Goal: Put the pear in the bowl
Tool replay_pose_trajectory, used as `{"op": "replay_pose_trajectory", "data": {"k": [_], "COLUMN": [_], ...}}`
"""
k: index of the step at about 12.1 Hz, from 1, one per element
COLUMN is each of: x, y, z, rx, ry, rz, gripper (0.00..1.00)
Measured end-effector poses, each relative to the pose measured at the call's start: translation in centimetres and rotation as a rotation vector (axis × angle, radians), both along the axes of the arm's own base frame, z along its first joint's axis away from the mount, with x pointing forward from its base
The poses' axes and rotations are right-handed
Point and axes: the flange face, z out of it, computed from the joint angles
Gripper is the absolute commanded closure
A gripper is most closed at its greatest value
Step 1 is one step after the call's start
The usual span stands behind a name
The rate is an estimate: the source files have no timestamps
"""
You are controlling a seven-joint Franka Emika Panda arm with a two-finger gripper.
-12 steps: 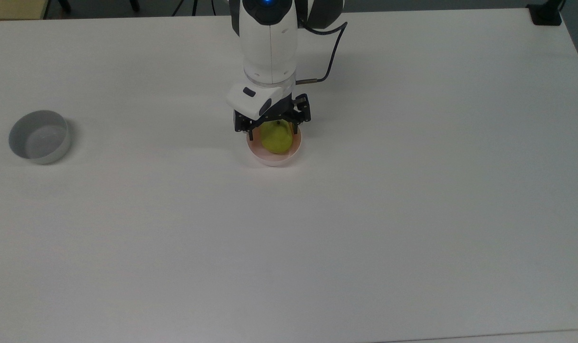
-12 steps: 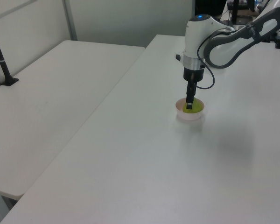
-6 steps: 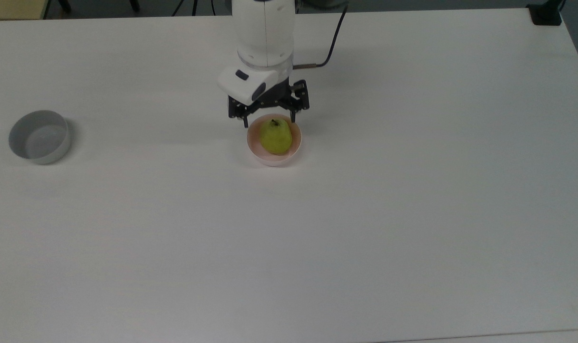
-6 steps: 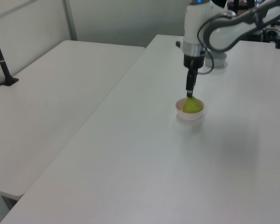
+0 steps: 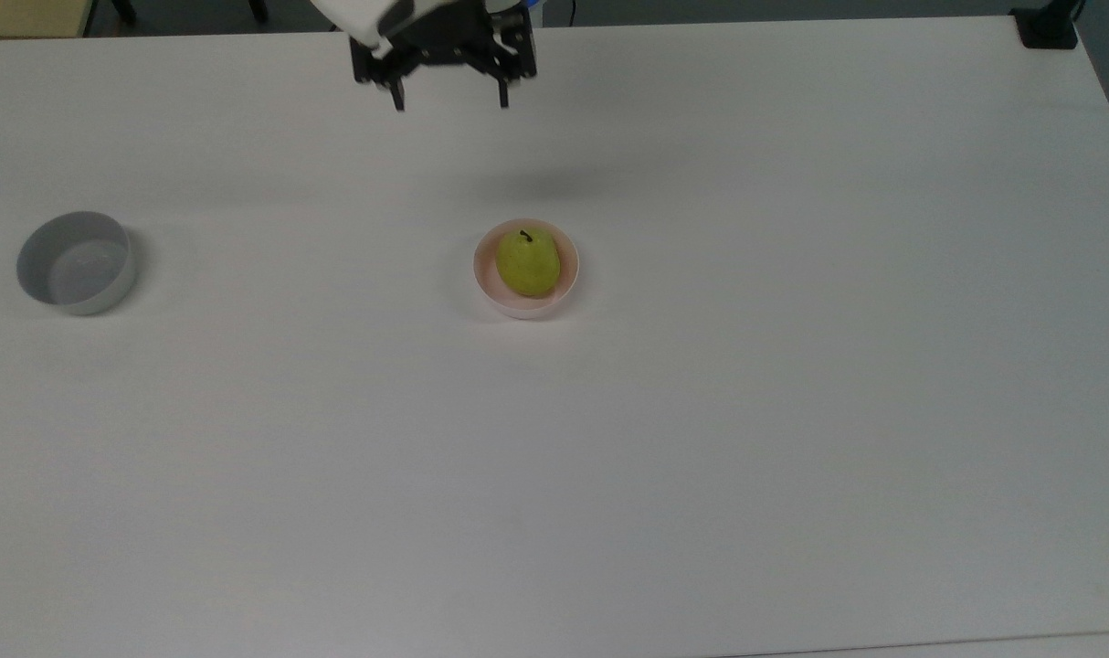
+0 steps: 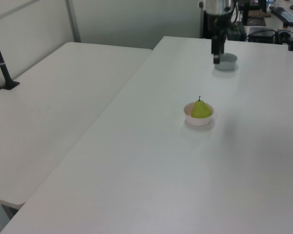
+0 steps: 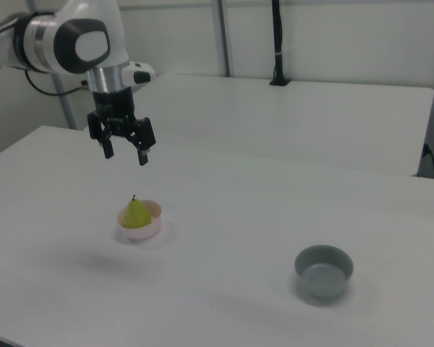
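Pear (image 5: pixel 528 262): yellow-green, seated inside pink bowl (image 5: pixel 566 285), long axis upright, dark stem pointing up. Hand (image 5: pixel 448 95): raised well above and apart from bowl, fingers spread wide, holding nothing. Grey bowl (image 5: pixel 77 262): well apart from pink bowl, on white desk (image 5: pixel 701 411).

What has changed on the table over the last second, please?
The gripper, open around the pear a second ago, has risen clear and drawn back toward the top view's upper edge. The pear stays in the pink bowl; the grey bowl has not moved.
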Motion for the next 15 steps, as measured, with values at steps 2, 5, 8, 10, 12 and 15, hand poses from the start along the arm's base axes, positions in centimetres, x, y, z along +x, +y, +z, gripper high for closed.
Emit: {"op": "replay_pose_trajectory", "data": {"k": [2, 5, 8, 10, 12, 15], "x": [-1.5, -2.8, -2.5, -1.9, -1.3, -1.3], "y": [-1.8, -3.6, -5.0, -6.0, -6.9, -7.7], "z": [3.2, 5.5, 5.9, 6.4, 6.7, 6.7], "rx": [0.003, 0.006, 0.008, 0.005, -0.001, -0.002], "ry": [0.005, -0.020, -0.062, -0.120, -0.172, -0.179], "rz": [-0.032, -0.066, -0.025, 0.023, 0.014, 0.000], "gripper": [0.00, 0.00, 0.00, 0.00, 0.00, 0.00]}}
